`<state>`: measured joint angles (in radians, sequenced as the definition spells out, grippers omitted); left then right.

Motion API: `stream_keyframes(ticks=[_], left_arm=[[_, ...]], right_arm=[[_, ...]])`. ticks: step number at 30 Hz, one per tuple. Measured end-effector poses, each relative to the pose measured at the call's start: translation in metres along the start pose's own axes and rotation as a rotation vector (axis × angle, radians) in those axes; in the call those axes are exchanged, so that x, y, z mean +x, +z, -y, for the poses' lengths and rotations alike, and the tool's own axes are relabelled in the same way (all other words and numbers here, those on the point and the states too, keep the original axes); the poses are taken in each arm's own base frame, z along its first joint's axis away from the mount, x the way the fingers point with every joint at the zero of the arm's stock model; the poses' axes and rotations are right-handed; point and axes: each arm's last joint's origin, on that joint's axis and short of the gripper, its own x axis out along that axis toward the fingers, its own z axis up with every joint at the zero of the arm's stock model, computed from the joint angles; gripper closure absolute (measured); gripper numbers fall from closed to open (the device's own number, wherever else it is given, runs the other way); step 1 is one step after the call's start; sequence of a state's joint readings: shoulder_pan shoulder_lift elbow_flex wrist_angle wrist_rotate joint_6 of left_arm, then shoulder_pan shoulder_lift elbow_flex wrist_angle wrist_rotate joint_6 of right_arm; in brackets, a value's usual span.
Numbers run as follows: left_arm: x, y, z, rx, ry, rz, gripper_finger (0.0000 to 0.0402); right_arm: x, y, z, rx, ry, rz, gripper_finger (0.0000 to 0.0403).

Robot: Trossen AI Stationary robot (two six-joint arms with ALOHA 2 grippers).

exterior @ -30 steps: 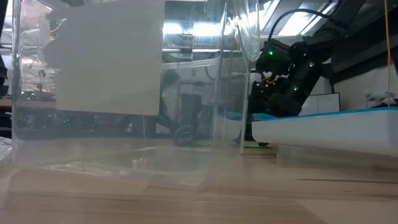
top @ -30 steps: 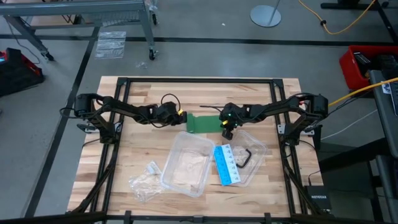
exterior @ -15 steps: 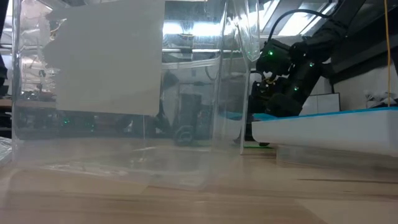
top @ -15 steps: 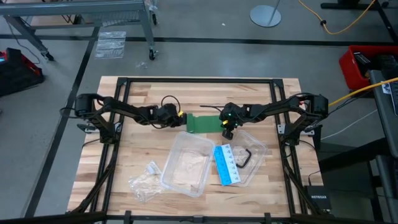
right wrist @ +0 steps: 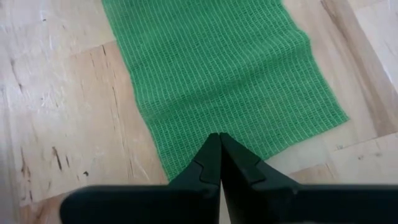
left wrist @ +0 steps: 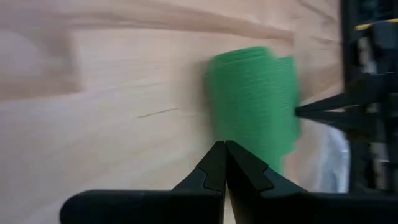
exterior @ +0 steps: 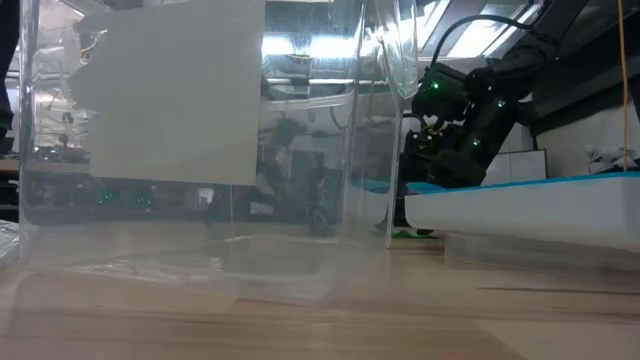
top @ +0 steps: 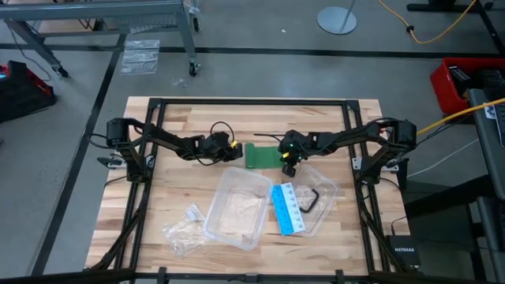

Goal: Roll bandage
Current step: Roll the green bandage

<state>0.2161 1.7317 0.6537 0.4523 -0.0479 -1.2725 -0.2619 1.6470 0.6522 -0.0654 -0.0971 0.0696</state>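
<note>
The green bandage (top: 262, 155) lies flat on the wooden table, a little beyond its middle. Its left end (left wrist: 242, 93) looks doubled or rolled over. My left gripper (top: 235, 150) is shut, its tips (left wrist: 224, 144) at that left end. My right gripper (top: 286, 167) is shut, its tips (right wrist: 219, 135) on the bandage's right end (right wrist: 224, 74). The low view shows only a green sliver of the bandage (exterior: 405, 235) under the right arm. My left gripper's shut fingertips meet the bandage's doubled left end (left wrist: 231, 134), near one side edge. They come slanting from the table's left. I cannot tell whether they press on it or push against it. My right gripper presses its shut fingertips down on the bandage's right end (right wrist: 211, 124), close to the end edge and from above. That end lies flat on the table.
A clear plastic container (top: 237, 207) stands nearer than the bandage and fills the low view (exterior: 200, 150). To its right, a clear tray (top: 323, 193) holds a blue-and-white card (top: 288, 208). A crumpled clear wrapper (top: 185, 226) lies at the near left.
My left gripper has gone toward the table's right edge, along the bandage. The bandage's left end has moved right with it and the band now shows shorter. Its right end has stayed under my right gripper.
</note>
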Motion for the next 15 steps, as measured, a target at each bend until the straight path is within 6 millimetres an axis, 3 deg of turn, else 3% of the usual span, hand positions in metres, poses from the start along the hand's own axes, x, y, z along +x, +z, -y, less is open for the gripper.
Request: stream_keyframes(ticks=[9, 15], left_arm=[[0.002, 0.01, 0.026, 0.095, -0.086, 0.016, 0.04], [0.001, 0.016, 0.024, 0.089, -0.062, 0.024, 0.04]], right_arm=[[-0.003, 0.005, 0.0, -0.021, -0.022, -0.049, 0.0395], [-0.005, 0.003, 0.001, -0.021, -0.057, -0.084, 0.0395]])
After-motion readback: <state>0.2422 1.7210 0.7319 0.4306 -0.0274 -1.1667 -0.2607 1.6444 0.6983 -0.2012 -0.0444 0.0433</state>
